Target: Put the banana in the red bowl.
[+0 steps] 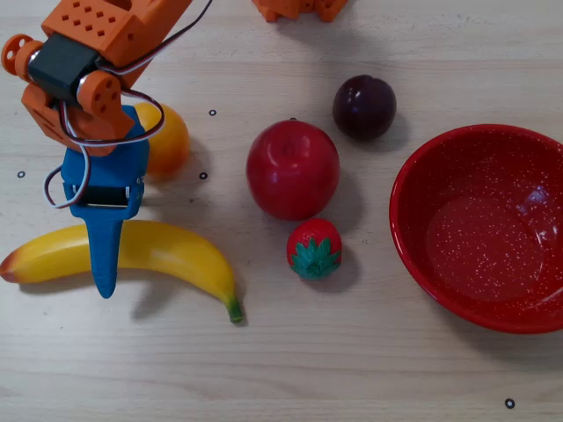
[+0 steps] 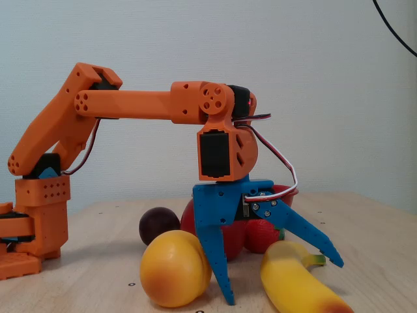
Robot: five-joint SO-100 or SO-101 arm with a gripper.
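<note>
The yellow banana [image 1: 167, 251] lies on the wooden table at the lower left of the overhead view, its orange-red tip to the left and its green stem to the right. In the fixed view the banana [image 2: 296, 283] is at the front. My blue gripper [image 1: 104, 253] is open and straddles the banana's middle. In the fixed view the gripper [image 2: 283, 283] has one finger down between the banana and the orange-yellow fruit, and the other finger raised over the banana. The red speckled bowl [image 1: 475, 237] stands empty at the right.
An orange-yellow round fruit [image 1: 167, 141] sits just behind the gripper and also shows in the fixed view [image 2: 174, 267]. A red apple [image 1: 292, 169], a strawberry [image 1: 314, 248] and a dark plum [image 1: 364, 106] lie between the banana and the bowl.
</note>
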